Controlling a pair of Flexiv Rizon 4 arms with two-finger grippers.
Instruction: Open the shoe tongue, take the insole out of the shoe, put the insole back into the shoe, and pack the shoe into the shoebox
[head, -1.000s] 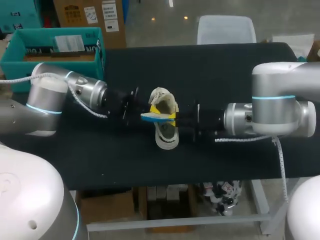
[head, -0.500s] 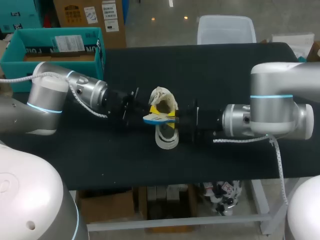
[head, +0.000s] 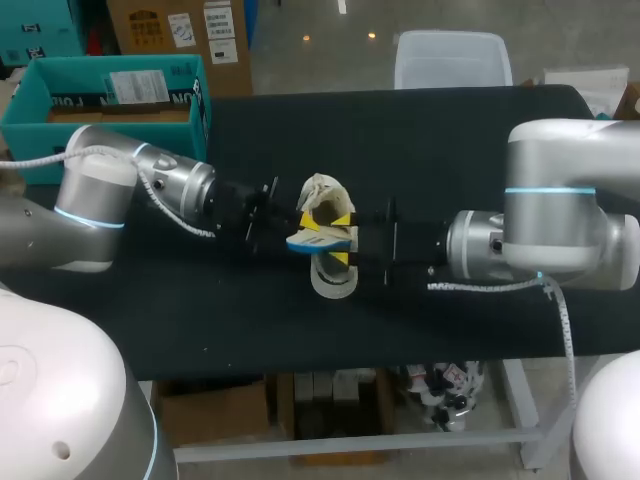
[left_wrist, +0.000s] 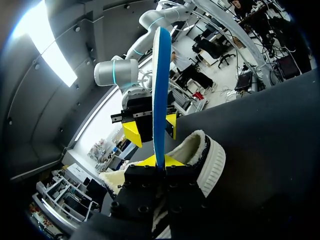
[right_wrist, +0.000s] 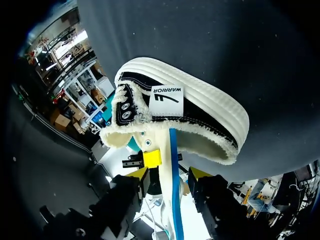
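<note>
Two robot arms meet over a black table, the left arm coming in from the left side and the right arm from the right. Compared with a second ago, the right arm's large grey joint sits slightly lower and farther right, while the left arm is where it was.

A teal shoebox stands open at the table's far left corner, well apart from the work.

A black shoe with a cream sole and fleece lining rests at mid-table between the two grippers, its place unchanged over the last second.

The blue insole is out of the shoe and held just above it, edge-on to both wrist cameras. It lies a touch nearer the table's front edge than a second ago.

The left gripper has its yellow tips pinched together on one end of the insole, which stands out straight ahead of it.

The right gripper faces it from the other side with its fingers spread wide, one on each side of the insole with a gap showing between them and it. It grips nothing. In the head view its two yellow tips now show apart, one beyond the insole and one on the near side.
</note>
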